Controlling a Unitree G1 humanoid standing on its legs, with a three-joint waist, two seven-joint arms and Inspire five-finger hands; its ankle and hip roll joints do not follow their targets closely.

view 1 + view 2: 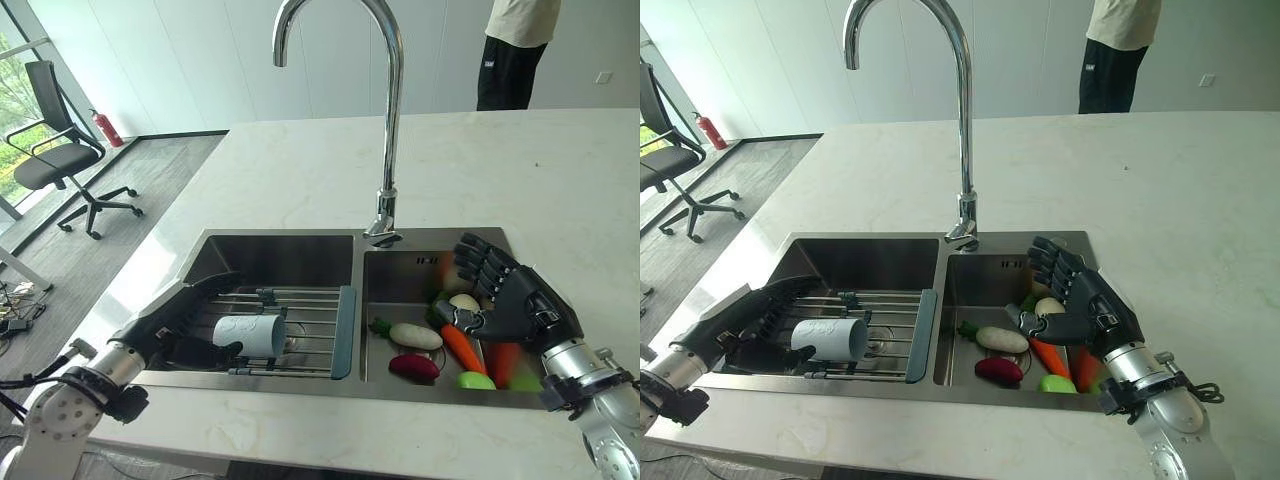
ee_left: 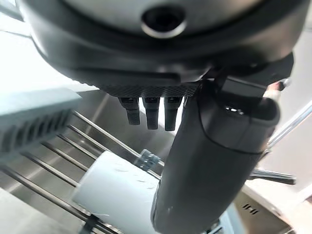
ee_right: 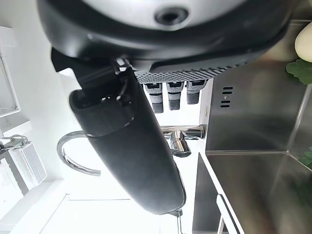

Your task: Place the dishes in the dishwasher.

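Now, step in hand: picking the white cup (image 1: pixel 250 335) up off the wire rack (image 1: pixel 300 325), by my reading.
Cup: lying on its side on the rack, which spans the left basin of the sink (image 1: pixel 275 250); its open mouth faces right.
Left hand (image 1: pixel 185 320): low in the left basin, fingers stretched along the far side of the cup and the thumb on its near side; it brackets the cup but I cannot see a firm pinch, so I take it as open and holding nothing.
Right hand (image 1: pixel 510 300): over the right basin, fingers spread and relaxed, empty, hovering above the toy vegetables.
Right basin: a white radish (image 1: pixel 415 336), a carrot (image 1: pixel 462 348), a dark red piece (image 1: pixel 413 366) and a green one (image 1: pixel 476 380) lie together on the bottom.
Other things: the tall tap (image 1: pixel 385 120) rises at the far rim between the basins; a person (image 1: pixel 515 50) stands at the far right of the counter (image 1: pixel 560 170).
Doing it well: close thumb and fingers around the cup's middle before lifting, because a round body on bars will roll away from a one-sided push; lift straight up so no finger catches a rack wire.
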